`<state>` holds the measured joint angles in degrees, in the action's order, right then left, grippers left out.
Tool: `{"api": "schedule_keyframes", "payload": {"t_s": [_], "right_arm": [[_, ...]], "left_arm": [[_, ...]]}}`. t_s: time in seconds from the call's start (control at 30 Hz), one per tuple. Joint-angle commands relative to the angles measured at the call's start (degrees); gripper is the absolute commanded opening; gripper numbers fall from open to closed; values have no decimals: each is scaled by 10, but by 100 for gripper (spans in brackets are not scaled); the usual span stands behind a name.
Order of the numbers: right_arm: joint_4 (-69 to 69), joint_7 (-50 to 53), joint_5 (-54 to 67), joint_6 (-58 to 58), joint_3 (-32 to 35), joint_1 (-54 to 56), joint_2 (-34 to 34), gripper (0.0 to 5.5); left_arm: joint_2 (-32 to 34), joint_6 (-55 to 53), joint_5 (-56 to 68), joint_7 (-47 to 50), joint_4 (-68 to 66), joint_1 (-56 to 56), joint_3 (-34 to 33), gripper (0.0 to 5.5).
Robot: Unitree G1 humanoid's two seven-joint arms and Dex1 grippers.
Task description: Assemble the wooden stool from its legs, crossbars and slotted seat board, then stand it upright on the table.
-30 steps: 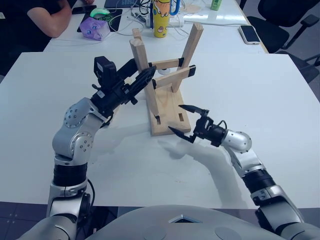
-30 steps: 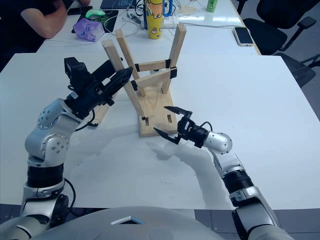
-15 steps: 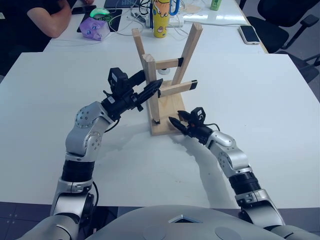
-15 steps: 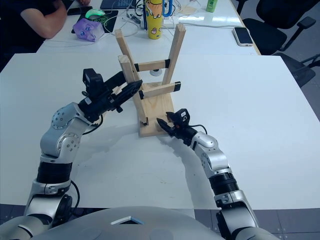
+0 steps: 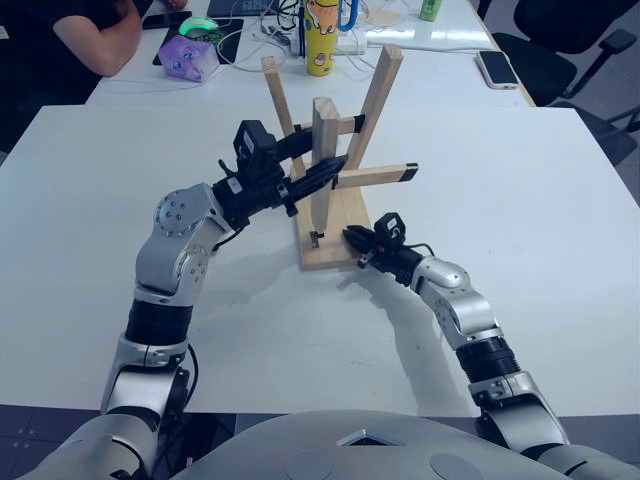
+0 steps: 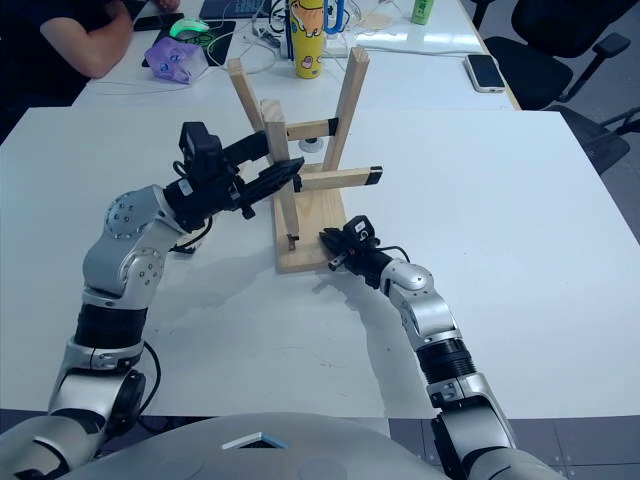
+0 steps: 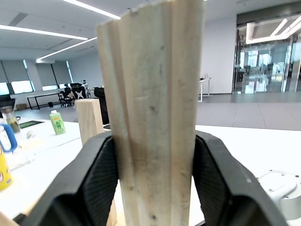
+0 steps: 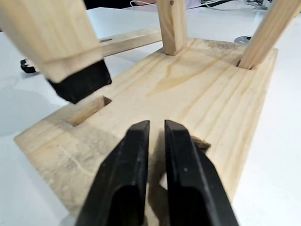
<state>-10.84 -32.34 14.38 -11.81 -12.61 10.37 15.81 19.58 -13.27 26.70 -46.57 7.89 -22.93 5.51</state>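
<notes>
The slotted seat board (image 5: pixel 337 228) lies flat on the white table. Two legs (image 5: pixel 377 92) stand tilted in its far slots, joined by a crossbar (image 5: pixel 338 125). My left gripper (image 5: pixel 322 180) is shut on a third leg (image 7: pixel 155 117), holding it nearly upright with its lower end just above the near left slot (image 8: pixel 89 107). A black-tipped crossbar (image 5: pixel 378 176) sticks out from this leg toward the right. At the board's near right corner my right gripper (image 8: pixel 153 129) is shut, its fingertips resting on the wood beside the near right slot (image 8: pixel 200 143).
A second table behind holds a yellow cup (image 5: pixel 322 38), a purple pouch (image 5: pixel 188 57), cables and a phone (image 5: pixel 497 68). Bare white tabletop stretches to the right of the board and along the front edge.
My left gripper has swung the leg with its crossbar from a slant to nearly upright over the board. My right gripper moved in to the board's near corner and went from open to shut.
</notes>
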Motion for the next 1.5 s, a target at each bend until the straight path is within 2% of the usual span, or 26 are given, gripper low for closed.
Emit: {"api": "schedule_keyframes", "payload": {"t_s": [0.03, 0.3, 0.57, 0.8, 1.1, 1.23, 1.4, 1.5], "right_arm": [[-42, -13, -29, -41, -27, -30, 1, 1], [-53, -14, -36, -36, -24, -25, -2, 0], [-55, -16, -46, -32, -27, -27, 2, 0], [-59, -14, -54, -28, -24, -26, 0, 0], [-68, -15, -58, -28, -27, -19, -4, 0], [-74, -18, -67, -28, -36, -15, -2, 0], [-95, -20, -91, -9, -51, -4, 1, 0], [-103, -19, -93, -3, -54, -3, -1, 0]], "left_arm": [[16, -15, 4, -24, -22, 10, -4, 217], [31, -22, 10, -49, -42, 36, -16, 217], [97, 1, -26, -92, -45, 74, 0, 217], [133, 8, -26, -97, -62, 95, -13, 217], [136, -2, -11, -88, -69, 72, -23, 217], [143, -23, -18, -118, -91, 45, 3, 217], [185, -9, -101, -174, -140, 71, 107, 217], [170, -9, -87, -170, -154, 65, 109, 214]]}}
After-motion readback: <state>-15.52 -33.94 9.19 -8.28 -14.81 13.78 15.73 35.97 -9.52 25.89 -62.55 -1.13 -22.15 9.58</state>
